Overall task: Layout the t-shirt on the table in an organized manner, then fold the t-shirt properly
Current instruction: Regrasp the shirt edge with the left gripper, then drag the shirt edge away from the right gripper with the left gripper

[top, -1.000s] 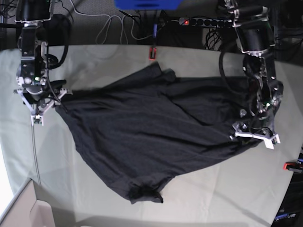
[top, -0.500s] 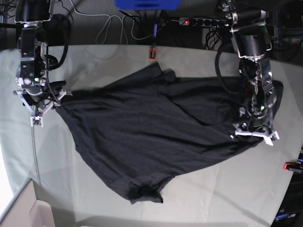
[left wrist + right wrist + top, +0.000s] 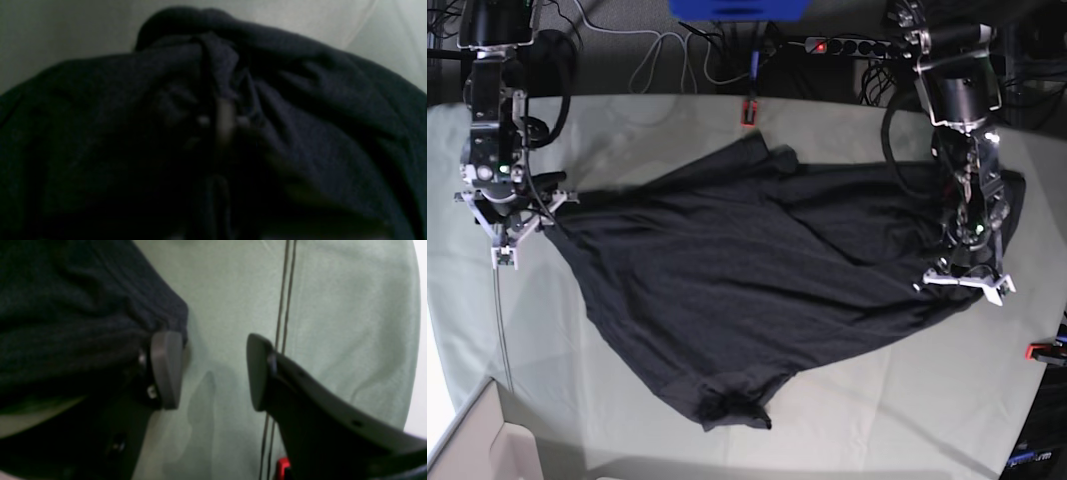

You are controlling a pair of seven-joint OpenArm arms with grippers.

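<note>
The black t-shirt (image 3: 757, 270) lies spread but askew and creased on the pale green table (image 3: 877, 410), with one sleeve bunched near the front (image 3: 732, 410). No print shows. My right gripper (image 3: 505, 245) is at the shirt's left corner; in the right wrist view it (image 3: 211, 371) is open and empty over the table (image 3: 233, 290), with the shirt's edge (image 3: 83, 306) against the left finger (image 3: 166, 370). My left gripper (image 3: 962, 283) is at the shirt's right edge. In the left wrist view dark cloth (image 3: 300, 116) fills the frame and gathers into the shut jaws (image 3: 223, 123).
A red clamp (image 3: 749, 110) sits at the table's back edge and another (image 3: 1039, 351) at the right edge. A thin cable (image 3: 502, 330) runs along the table's left side, also in the right wrist view (image 3: 283, 290). A pale box (image 3: 477, 440) stands at the front left corner.
My left gripper has come down a little and closed on the shirt's right edge. My right gripper has barely moved.
</note>
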